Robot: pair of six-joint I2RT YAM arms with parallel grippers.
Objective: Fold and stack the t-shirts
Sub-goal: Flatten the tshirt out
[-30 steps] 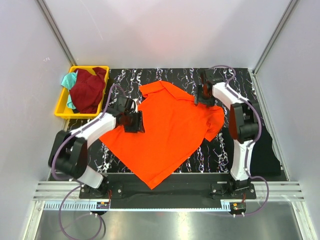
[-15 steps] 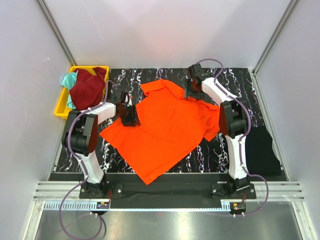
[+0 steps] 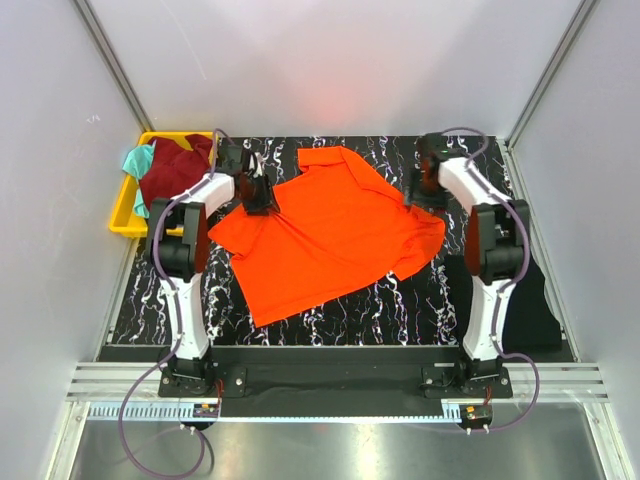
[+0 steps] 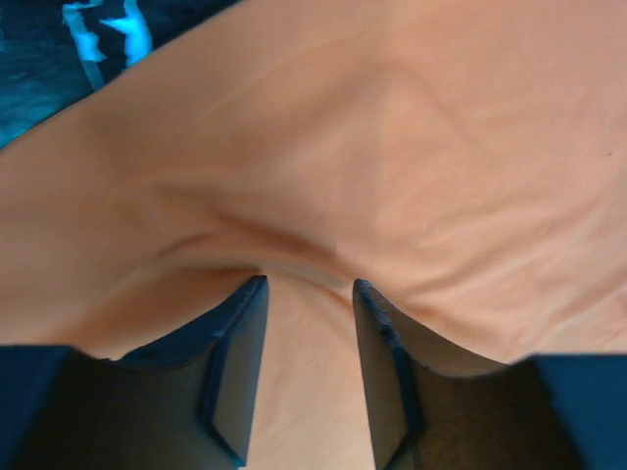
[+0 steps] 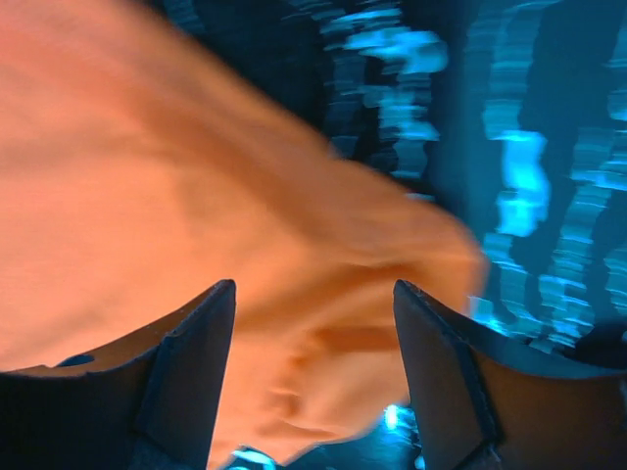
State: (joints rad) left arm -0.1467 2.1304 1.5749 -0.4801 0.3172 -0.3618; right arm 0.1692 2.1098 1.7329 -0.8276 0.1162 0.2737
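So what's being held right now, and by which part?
The left gripper holds nothing: it is open over the upper left part of the orange t-shirt, cloth loose below its jaws. The right gripper stands open above the shirt's right edge, holding nothing.

The orange shirt is soft matt cloth, creased below the left claw. Its fingers are dark and matt, probably plastic in this dim view. Past the right claw the tabletop is smooth black with white veining. Left of the left claw, the bin is yellow plastic.
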